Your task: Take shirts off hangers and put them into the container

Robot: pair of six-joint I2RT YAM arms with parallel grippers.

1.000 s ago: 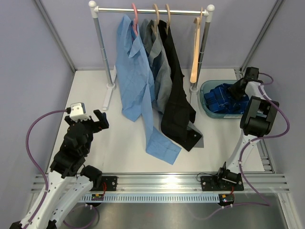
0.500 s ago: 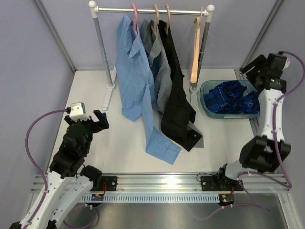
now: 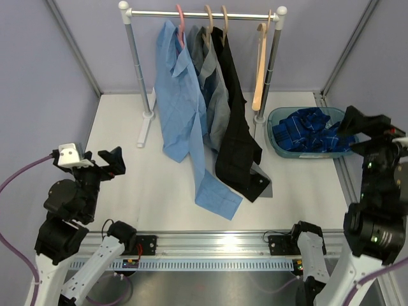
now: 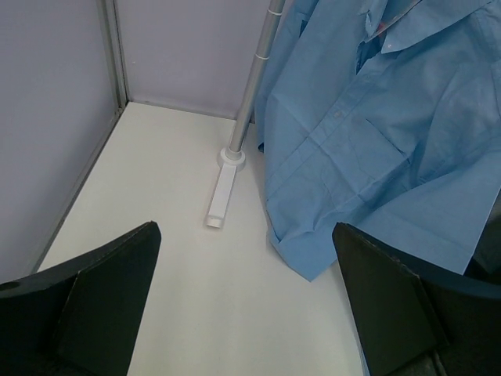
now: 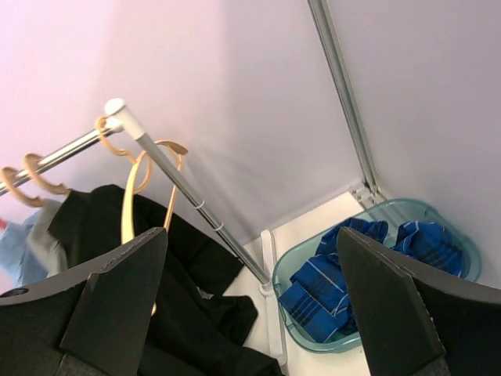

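The dark blue plaid shirt [image 3: 307,131] lies bunched in the teal container [image 3: 275,143] at the right. On the rail hang the light blue shirt [image 3: 182,102] on a pink hanger [image 3: 180,19], the grey shirt [image 3: 215,86] and the black shirt [image 3: 237,143] on tan hangers. One tan hanger [image 3: 260,70] hangs bare. My right gripper [image 3: 368,122] is open and empty, up beside the container [image 5: 313,345]. My left gripper [image 3: 102,160] is open and empty, at the left, facing the light blue shirt [image 4: 376,157].
The white-and-steel rail stand [image 3: 204,14] has feet on the table [image 3: 143,131], one right beside the container [image 5: 270,258]. The shirts' lower ends trail on the table [image 3: 217,197]. Pale lavender walls and metal posts [image 3: 76,57] close in the cell.
My right gripper has opened, lifted off the plaid shirt in the container and drawn back to the right. My left arm has pulled back toward the near left corner.
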